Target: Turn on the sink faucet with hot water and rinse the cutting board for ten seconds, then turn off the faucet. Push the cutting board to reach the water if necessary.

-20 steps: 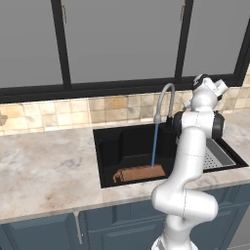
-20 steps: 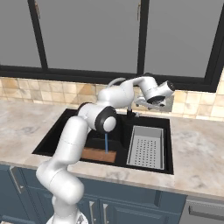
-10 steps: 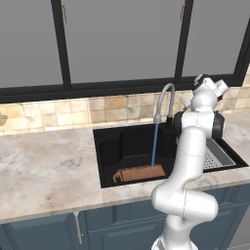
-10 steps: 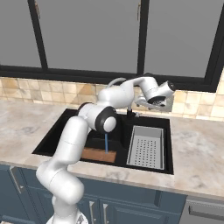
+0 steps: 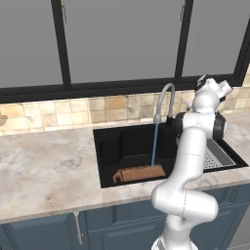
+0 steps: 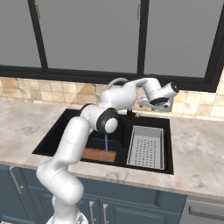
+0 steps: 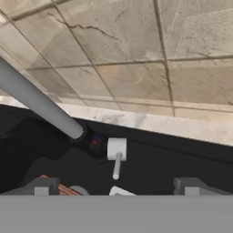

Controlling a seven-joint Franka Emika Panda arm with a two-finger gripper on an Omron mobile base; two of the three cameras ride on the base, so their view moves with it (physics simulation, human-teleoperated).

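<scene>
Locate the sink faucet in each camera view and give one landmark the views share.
Left base view: the sink faucet arches right of centre, behind the sink, its nozzle over the water.
Right base view: its spout peeks above the arm, centre.
Hand view: its grey tube slants down from the left edge.
Shared landmark: the tan tiled backsplash.

grey sink faucet (image 5: 165,97) running, water (image 5: 154,144) hitting brown cutting board (image 5: 139,173), black sink (image 5: 108,147)

The arm covers the right end of the board (image 5: 139,173) and part of the sink (image 5: 110,146) in the left base view, and the faucet (image 7: 38,103) runs off the hand view's left edge.
</scene>
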